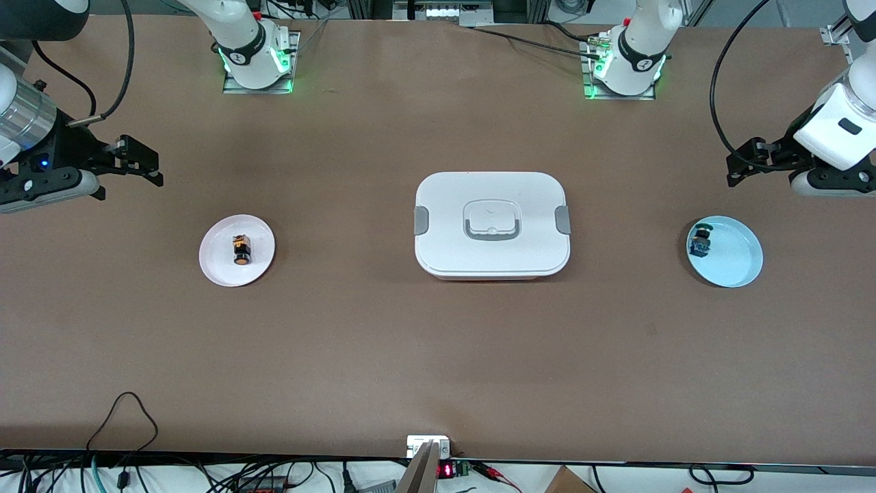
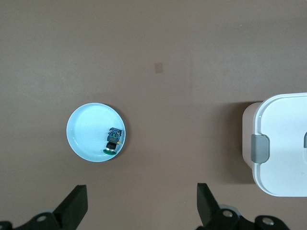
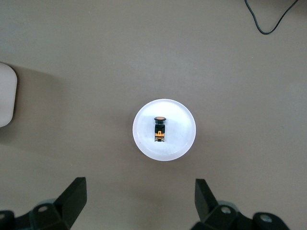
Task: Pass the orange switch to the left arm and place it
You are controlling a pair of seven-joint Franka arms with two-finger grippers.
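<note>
The tiny black, orange-capped orange switch (image 3: 159,128) lies untouched on a white round plate (image 3: 180,143) below the right gripper (image 3: 138,199), fingers spread wide. It should descend straight, straddle the body, and keep clear of the large white lidded box (image 1: 491,224). The left gripper (image 2: 141,206) waits, spread, above a pale blue round plate (image 2: 84,132).

A wide brown table (image 1: 383,356) under even light, with black cables (image 1: 123,418) along its near edge.

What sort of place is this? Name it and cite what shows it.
Probably a robotics lab test bench: a bare brown table, two bolted arm bases with green lights, loose cables along the edge, and staged props such as the box.
</note>
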